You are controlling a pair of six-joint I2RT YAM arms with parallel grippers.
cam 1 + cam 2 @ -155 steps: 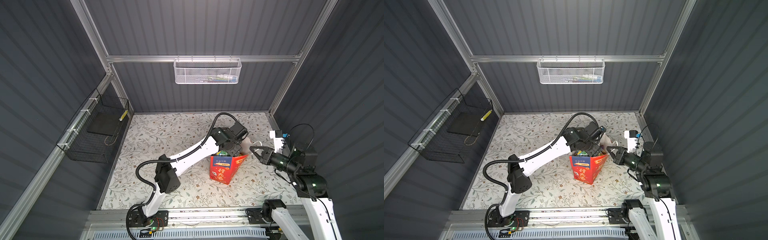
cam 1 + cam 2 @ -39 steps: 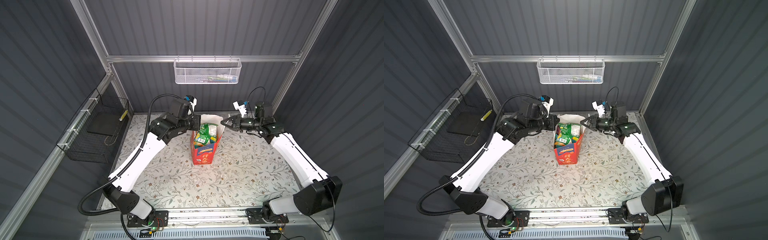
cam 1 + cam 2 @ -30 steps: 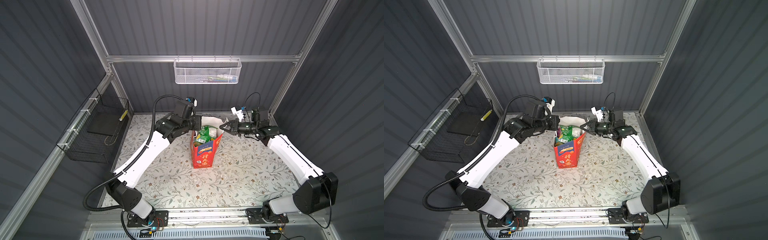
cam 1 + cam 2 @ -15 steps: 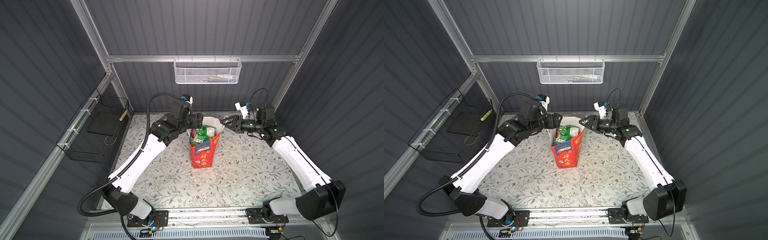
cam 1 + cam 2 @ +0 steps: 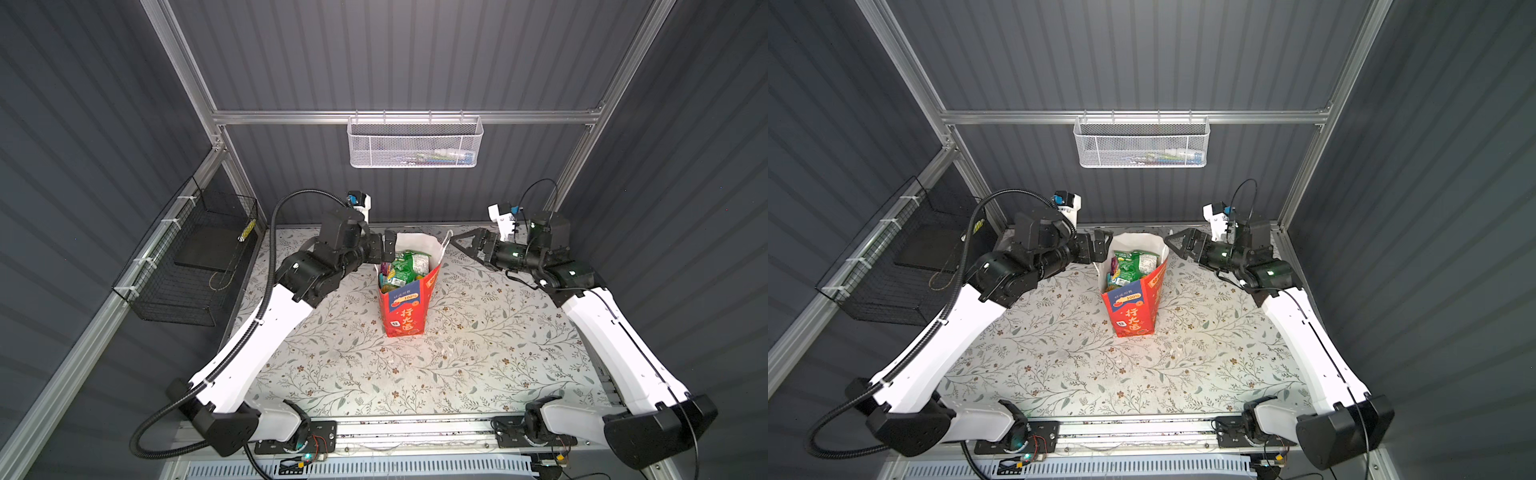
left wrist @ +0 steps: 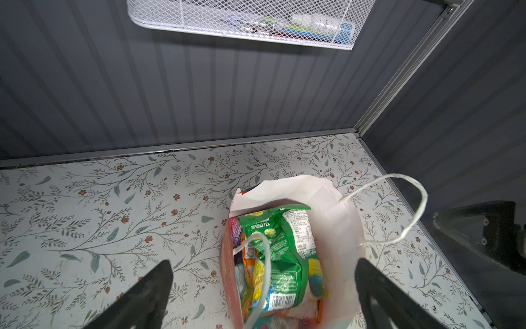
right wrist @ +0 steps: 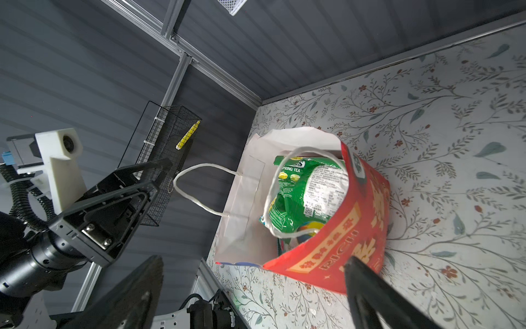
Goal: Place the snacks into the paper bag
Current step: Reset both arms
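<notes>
Left gripper (image 5: pixel 383 248) and right gripper (image 5: pixel 462 248) both gape wide, empty, flanking the upright paper bag (image 5: pixel 405 309) at far centre, snacks (image 5: pixel 405 268) inside. Snagging a loose handle (image 6: pixel 410 205) could topple it.

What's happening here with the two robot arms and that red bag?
Two robot arms are on either side of a red paper bag of snacks. The bag stands upright on the flowered table, and the snacks, a green packet on top, sit inside it. The left gripper and the right gripper are both open and empty, one at each side of the bag's mouth.
</notes>
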